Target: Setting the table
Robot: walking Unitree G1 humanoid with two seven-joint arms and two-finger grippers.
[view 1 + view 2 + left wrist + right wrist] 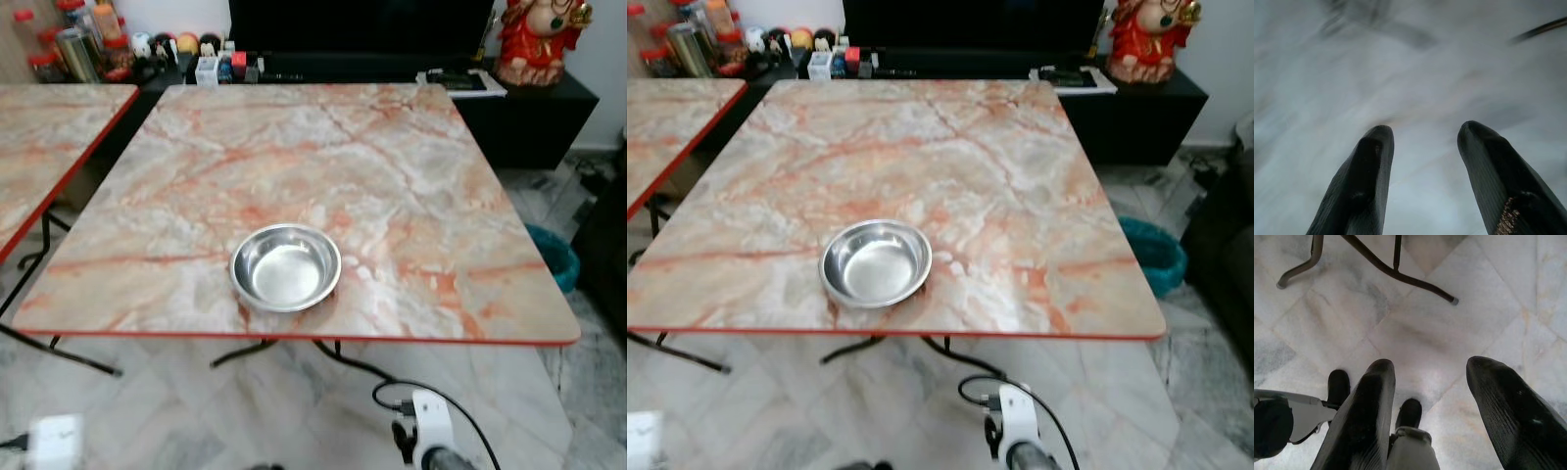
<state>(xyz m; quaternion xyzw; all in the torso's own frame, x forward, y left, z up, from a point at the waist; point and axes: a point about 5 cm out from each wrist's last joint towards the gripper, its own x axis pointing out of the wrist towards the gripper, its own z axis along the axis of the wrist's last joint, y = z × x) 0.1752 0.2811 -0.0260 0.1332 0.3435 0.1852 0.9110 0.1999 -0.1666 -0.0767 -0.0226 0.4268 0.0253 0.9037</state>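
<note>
A shiny steel bowl [285, 266] stands empty near the front edge of the marble-patterned table [392, 166], which has a red rim. My left gripper [1422, 132] hangs open over blurred pale floor, nothing between its fingers. My right gripper [1427, 367] is open too, pointing down at the marble floor tiles with the table's black legs [1396, 269] beyond it. Part of my right arm [426, 436] shows low in the head views, below the table's front edge.
A second marble table [44, 147] stands at the left. Behind is a dark cabinet [529, 108] with jars, small items and a red figurine [537, 39]. A teal bin [554, 257] sits on the floor at right. A black cable [392, 377] loops from my right arm in front of the table.
</note>
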